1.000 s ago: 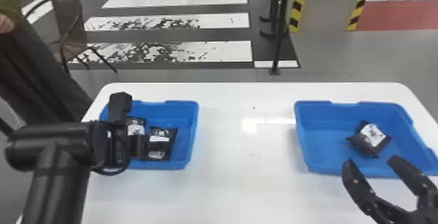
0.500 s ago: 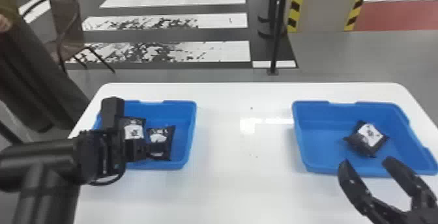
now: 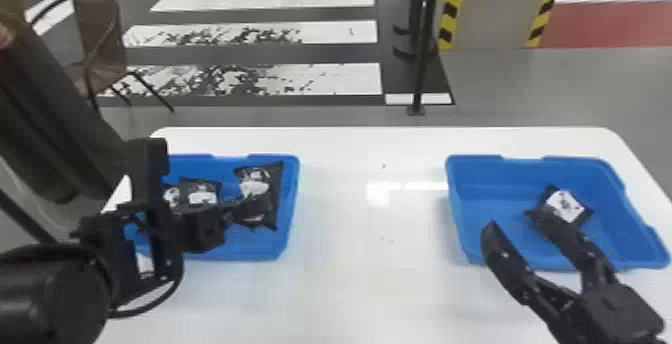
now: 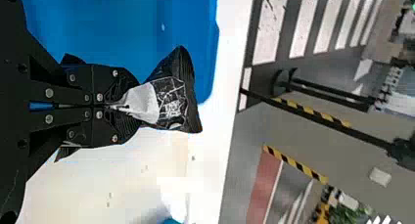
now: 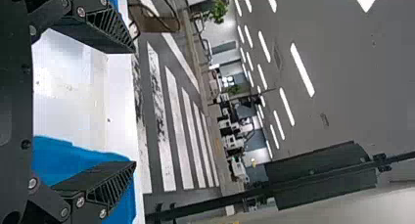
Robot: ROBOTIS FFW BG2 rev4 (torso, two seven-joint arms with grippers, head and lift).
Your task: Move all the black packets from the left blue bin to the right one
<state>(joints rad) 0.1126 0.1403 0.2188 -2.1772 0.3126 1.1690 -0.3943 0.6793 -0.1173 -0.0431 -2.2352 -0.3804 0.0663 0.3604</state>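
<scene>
- One packet pinched across its middle by the left gripper, over the left blue bin; bottom clearance unclear.
- Second and third packets lie beside each other in that bin.
- Chief worry: crinkly film could slide from the pinch if swung fast, dropping it on the bare table.
- Low carry: a loose corner might snag the rim, twisting it or dragging the bin.
- Right gripper, fingers apart, hangs by the right bin; likely collision if both share that space.
- Careless release could stack it on the delivered packet.
</scene>
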